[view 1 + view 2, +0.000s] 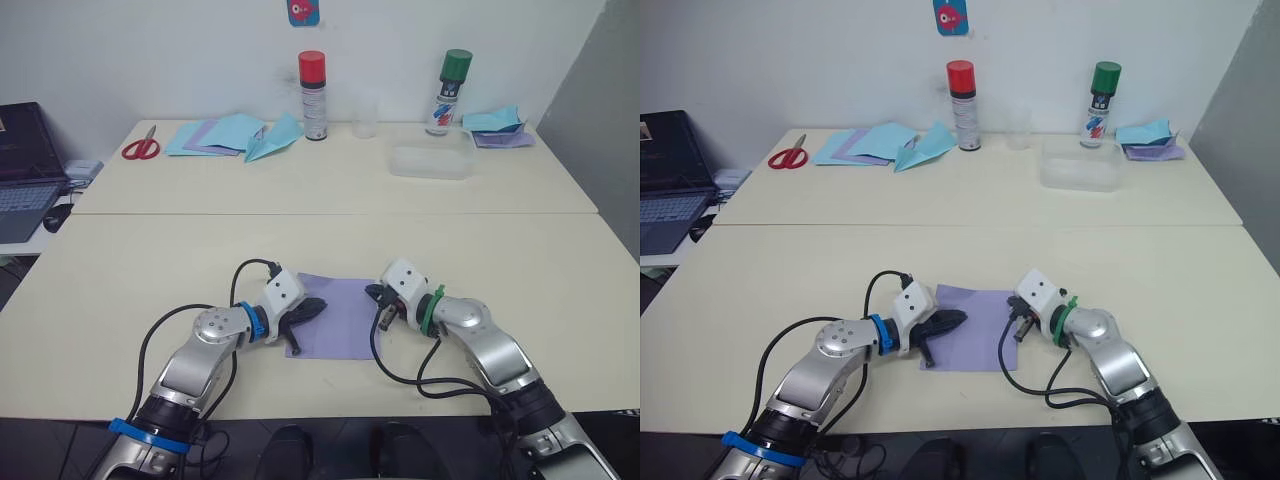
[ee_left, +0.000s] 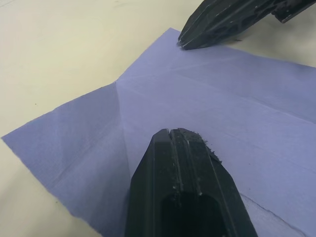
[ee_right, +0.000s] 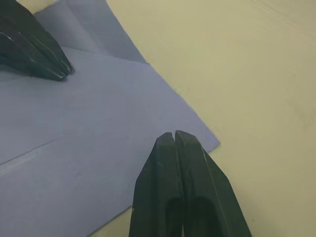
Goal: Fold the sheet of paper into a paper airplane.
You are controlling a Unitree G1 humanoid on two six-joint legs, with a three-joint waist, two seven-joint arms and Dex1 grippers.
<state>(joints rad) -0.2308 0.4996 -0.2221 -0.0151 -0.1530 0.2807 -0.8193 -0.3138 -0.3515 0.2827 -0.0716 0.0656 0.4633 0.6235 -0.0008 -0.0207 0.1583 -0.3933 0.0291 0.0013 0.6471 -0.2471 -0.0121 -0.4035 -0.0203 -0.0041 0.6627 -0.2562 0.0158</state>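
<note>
matt creased sheet of paper point(image 1: 338, 316)

Honestly nothing readable here. The red-capped can point(image 1: 313, 96) and green-capped can point(image 1: 447, 93) at the top of the frame have labels, and there's a sticker point(image 1: 302, 11) on the wall, but all too small to make out.

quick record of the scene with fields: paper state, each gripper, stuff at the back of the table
sheet of paper: lavender, flat on the table, faint creases, not yet folded
left gripper: shut, tips on the sheet's left part
right gripper: shut, at the sheet's right edge
back of table: red scissors, light-blue paper plane, two spray cans
</note>
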